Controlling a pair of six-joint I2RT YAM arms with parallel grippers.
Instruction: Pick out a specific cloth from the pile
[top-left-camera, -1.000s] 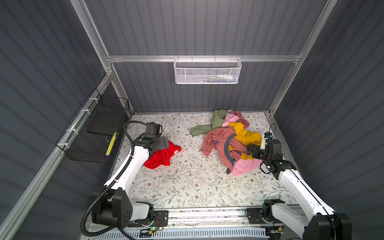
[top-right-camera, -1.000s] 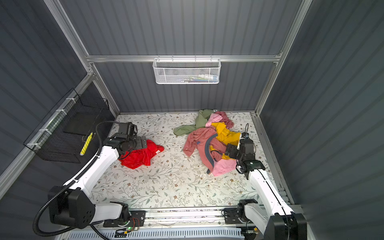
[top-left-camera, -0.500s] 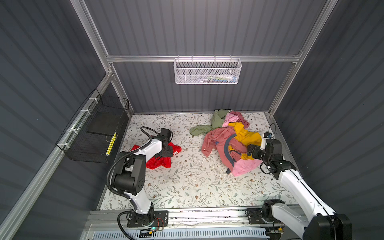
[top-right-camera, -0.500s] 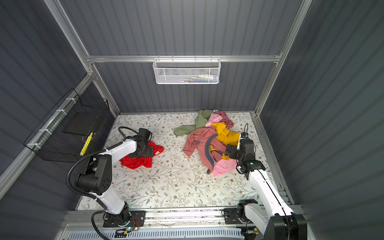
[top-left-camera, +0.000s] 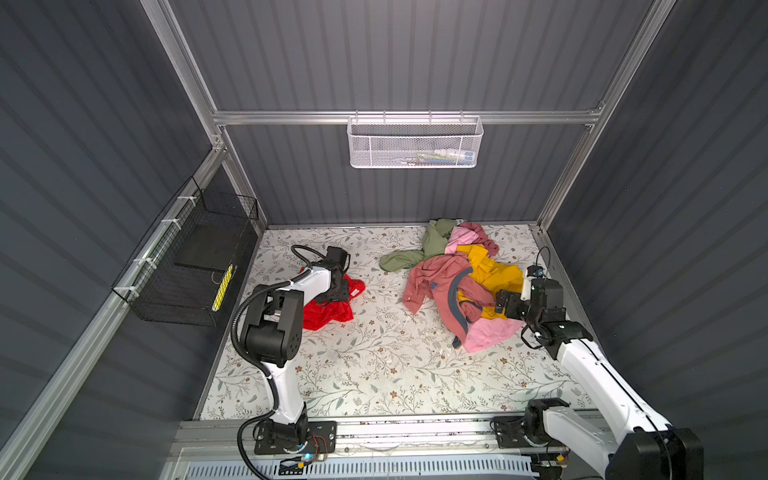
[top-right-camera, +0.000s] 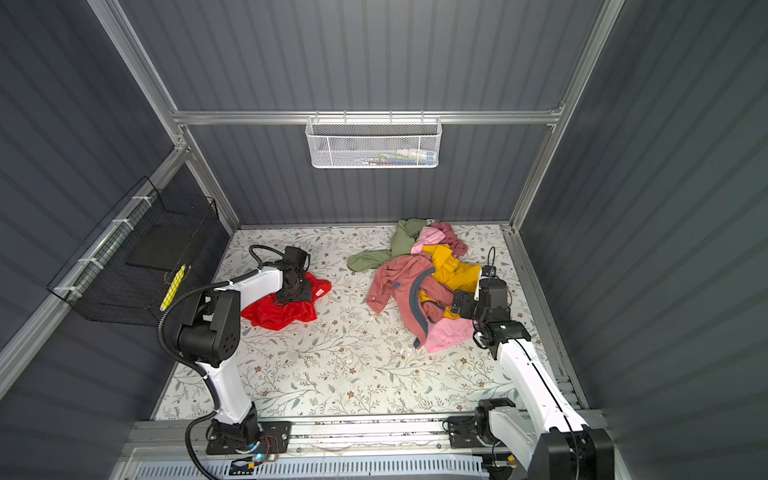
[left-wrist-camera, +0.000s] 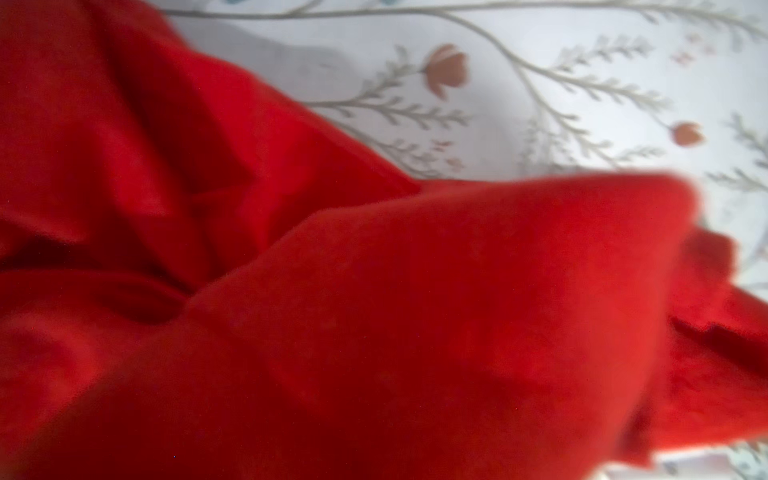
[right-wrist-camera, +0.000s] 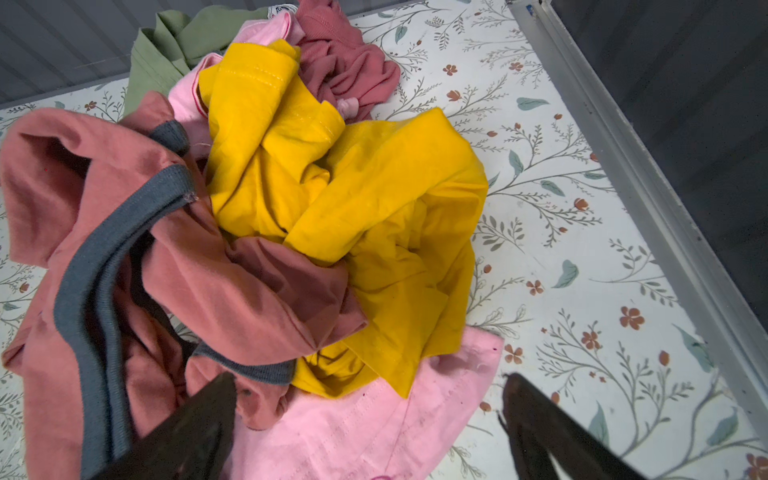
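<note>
In both top views the cloth (top-left-camera: 330, 311) (the bright red, thin one) is lying crumpled on the left part of the floral table (top-left-camera: 374, 365), well apart from the pile (top-left-camera: 453, 282), which is sitting toward the far right corner. Judging by how things lie, the separating itself is looking done, and the step in hand is the handling of the red piece on its own.

The left gripper (top-left-camera: 338, 291) is sitting over the cloth's far edge, its body hiding the contact from above. The left wrist camera is showing only blurred red folds and a strip of table, with no finger in sight — so I cannot tell whether its jaws are parted or pinching fabric.

The right gripper (right-wrist-camera: 369, 380) is standing wide open and gripping nothing. Its 2 dark fingers (right-wrist-camera: 199, 424) are straddling the edge of the light pink cloth (right-wrist-camera: 353, 428) at the pile's near side, with the yellow garment (right-wrist-camera: 353, 199) and the dusty-pink garment (right-wrist-camera: 124, 249) just beyond.

If the left arm is taking a grip, the next move is calling for a firm pinch on a bunched fold — fabric this thin is likely to slip — then a straight lift. If it is letting go, a clean upward retreat is needed so nothing snags. The right arm should be keeping off the pile.
</note>
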